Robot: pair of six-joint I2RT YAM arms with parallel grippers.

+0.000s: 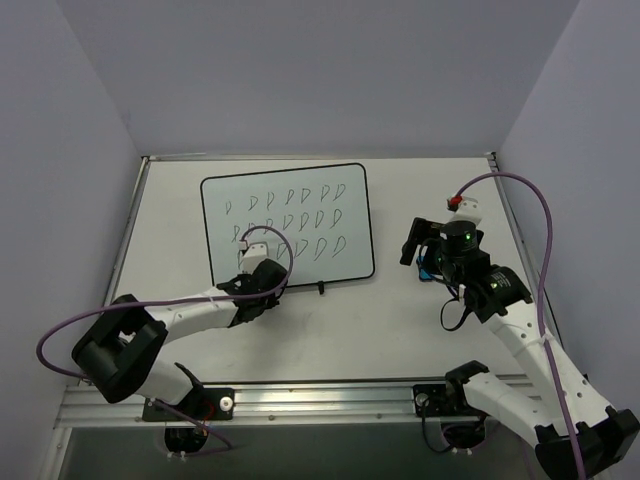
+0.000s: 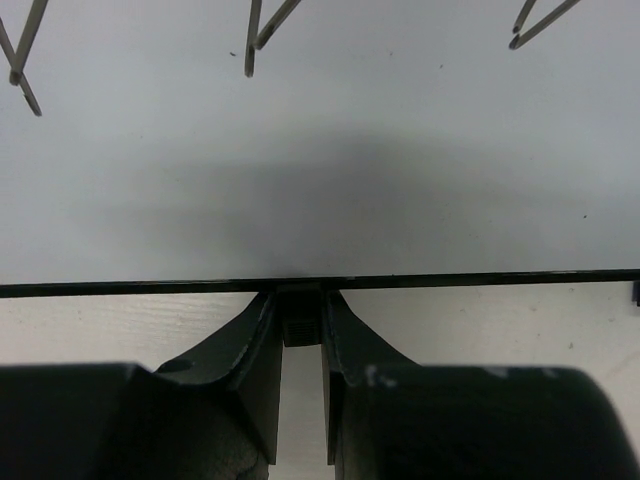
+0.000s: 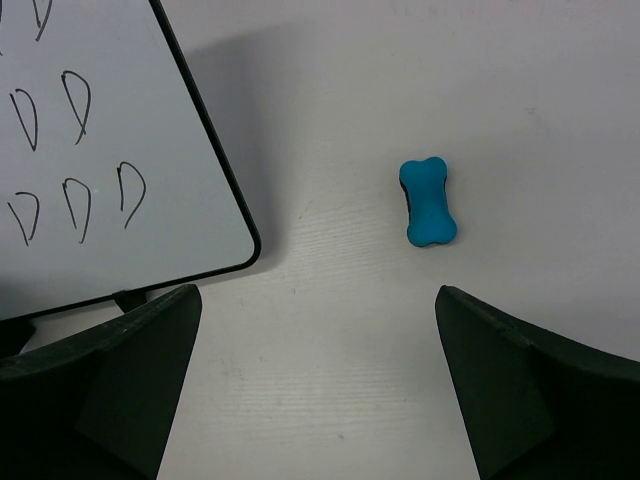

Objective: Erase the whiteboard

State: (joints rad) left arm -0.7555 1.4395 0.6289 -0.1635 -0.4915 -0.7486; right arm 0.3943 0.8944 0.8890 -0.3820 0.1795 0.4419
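The whiteboard (image 1: 287,222), white with a thin black frame, stands at a slant on the table and carries several rows of dark scribbles. My left gripper (image 1: 252,280) is at its near edge. In the left wrist view the left gripper (image 2: 300,310) is shut on the board's small black foot (image 2: 300,327), just below the frame and the white surface (image 2: 320,150). My right gripper (image 1: 430,255) is open and empty to the right of the board, hovering above the table. In the right wrist view the right gripper (image 3: 318,330) has its fingers (image 3: 130,380) wide apart, with the board's near right corner (image 3: 120,120) to the left.
A small blue bone-shaped eraser (image 3: 428,202) lies on the white table (image 3: 330,300) ahead of the right gripper, apart from the board. The board's other foot (image 1: 320,288) shows at its near edge. Grey walls surround the table.
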